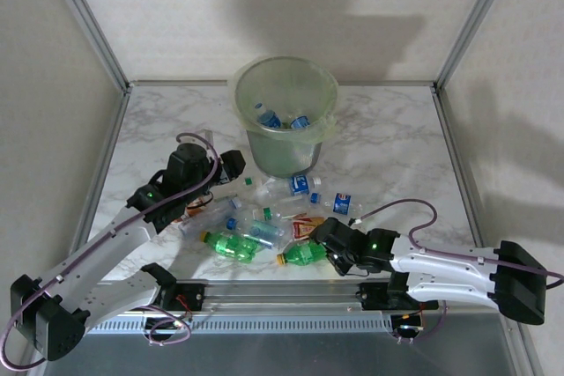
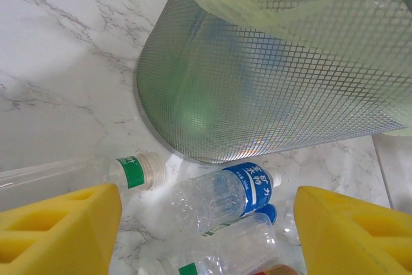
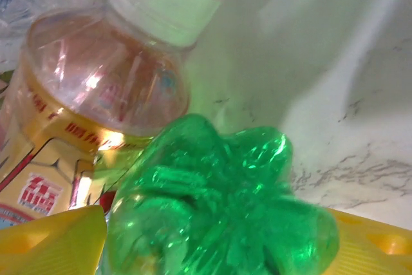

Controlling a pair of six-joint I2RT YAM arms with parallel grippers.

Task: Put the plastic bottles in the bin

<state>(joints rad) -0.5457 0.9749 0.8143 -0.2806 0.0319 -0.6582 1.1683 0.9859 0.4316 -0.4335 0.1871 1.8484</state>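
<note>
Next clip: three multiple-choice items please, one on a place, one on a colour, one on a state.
1. Where does the bin stand?
A) middle of the table, beyond the loose bottles
B) near left corner
C) between the arm bases

2. What colour is the bottle between the fingers of the right end effector?
A) orange
B) green
C) blue

3. The left end effector is:
A) shut on a cap
B) inside the bin
C) open, holding nothing

1 A: the top view shows it beyond the loose bottles.
2 B: green plastic sits between the fingers.
3 C: its jaws stand wide apart above the loose bottles.
</note>
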